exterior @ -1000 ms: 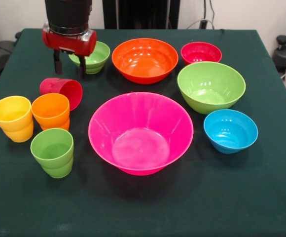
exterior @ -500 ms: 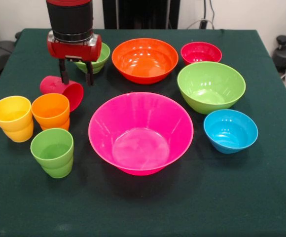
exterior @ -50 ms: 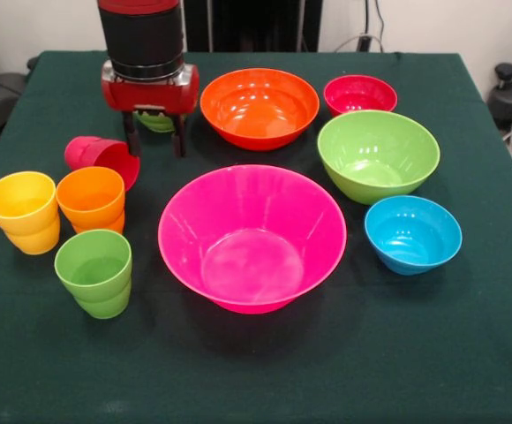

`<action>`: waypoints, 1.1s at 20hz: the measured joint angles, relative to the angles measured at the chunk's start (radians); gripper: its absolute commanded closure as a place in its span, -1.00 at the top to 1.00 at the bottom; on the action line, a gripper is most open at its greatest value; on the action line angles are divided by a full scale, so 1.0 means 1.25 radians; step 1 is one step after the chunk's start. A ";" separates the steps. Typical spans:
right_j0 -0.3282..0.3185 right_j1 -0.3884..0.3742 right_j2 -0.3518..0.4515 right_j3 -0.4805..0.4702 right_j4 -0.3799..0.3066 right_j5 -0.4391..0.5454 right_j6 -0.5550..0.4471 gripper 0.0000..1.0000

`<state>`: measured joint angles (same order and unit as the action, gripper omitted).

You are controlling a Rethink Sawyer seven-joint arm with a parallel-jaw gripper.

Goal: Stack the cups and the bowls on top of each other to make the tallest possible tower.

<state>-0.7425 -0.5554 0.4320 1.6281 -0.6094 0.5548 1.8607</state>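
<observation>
Front view shows nothing stacked yet: every piece sits apart on the dark green cloth surface [exterior @ -50 ms: 256,371], so the tower is not begun. The very large glossy pink plastic bowl [exterior @ -50 ms: 252,237] stands upright at the middle, a sensible base, since it is the widest. Behind it sit the large orange bowl [exterior @ -50 ms: 259,107] and the small red bowl [exterior @ -50 ms: 360,94]; the large green bowl [exterior @ -50 ms: 378,155] and the small blue bowl [exterior @ -50 ms: 412,233] stand to its right. The small green bowl [exterior @ -50 ms: 154,121] is mostly hidden behind the red and black gripper [exterior @ -50 ms: 154,141], whose jaws hang open and empty just beside the red plastic cup [exterior @ -50 ms: 101,159]. That cup lies tipped on its side, touching the orange cup [exterior @ -50 ms: 91,200]. The yellow cup [exterior @ -50 ms: 23,212] and green cup [exterior @ -50 ms: 94,272] stand upright nearby. The tipped cup probably needs righting first.
</observation>
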 measured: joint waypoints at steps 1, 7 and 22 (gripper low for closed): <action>0.000 0.000 0.003 0.000 0.000 0.005 0.000 1.00; 0.000 -0.003 0.021 0.000 -0.001 0.038 0.000 1.00; -0.009 -0.023 0.088 -0.016 -0.001 0.155 0.000 1.00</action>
<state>-0.7542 -0.5843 0.5416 1.6078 -0.6105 0.7487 1.8607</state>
